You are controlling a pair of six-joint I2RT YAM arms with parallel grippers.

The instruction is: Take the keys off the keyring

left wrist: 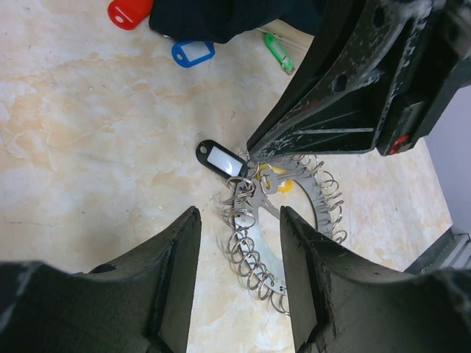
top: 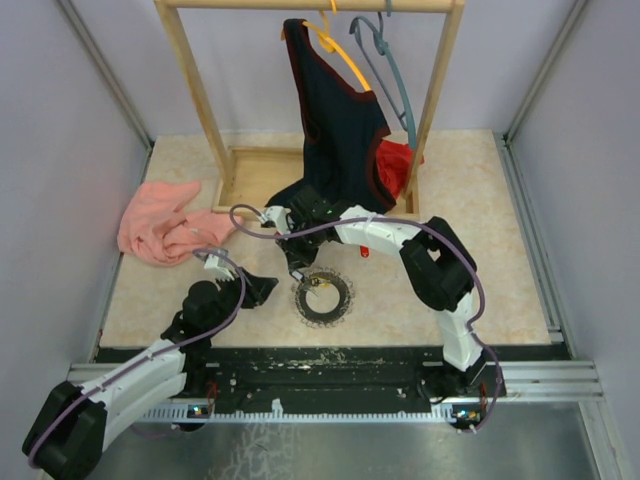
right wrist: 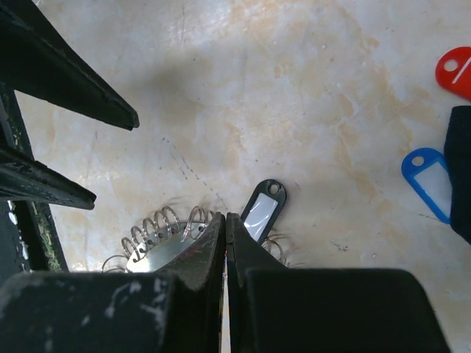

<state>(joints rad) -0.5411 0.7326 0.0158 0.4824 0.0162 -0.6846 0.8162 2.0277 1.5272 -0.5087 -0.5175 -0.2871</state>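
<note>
The keyring (top: 322,296) lies flat on the surface (top: 480,200), close to the near edge and about midway along it, its rim fringed with small wire loops. The right jaws are pressed tight together, tips down at the ring's far-left rim, just where a black tag (right wrist: 263,209) sits. I cannot tell whether they pinch a loop there. A yellow tag (left wrist: 276,173) shows on the ring just beside those tips. The left jaws stand partly open and hold nothing, low over the surface just left of the ring, one finger (left wrist: 176,287) on each side of the view toward its rim.

Farther in from the near edge, a red tag (left wrist: 129,11), a blue tag (left wrist: 193,53) and a green tag (left wrist: 278,51) lie apart from the ring, beside the hem of a dark garment (top: 340,130) that hangs from a wooden rack (top: 200,100). A pink cloth (top: 165,225) lies crumpled by the left edge.
</note>
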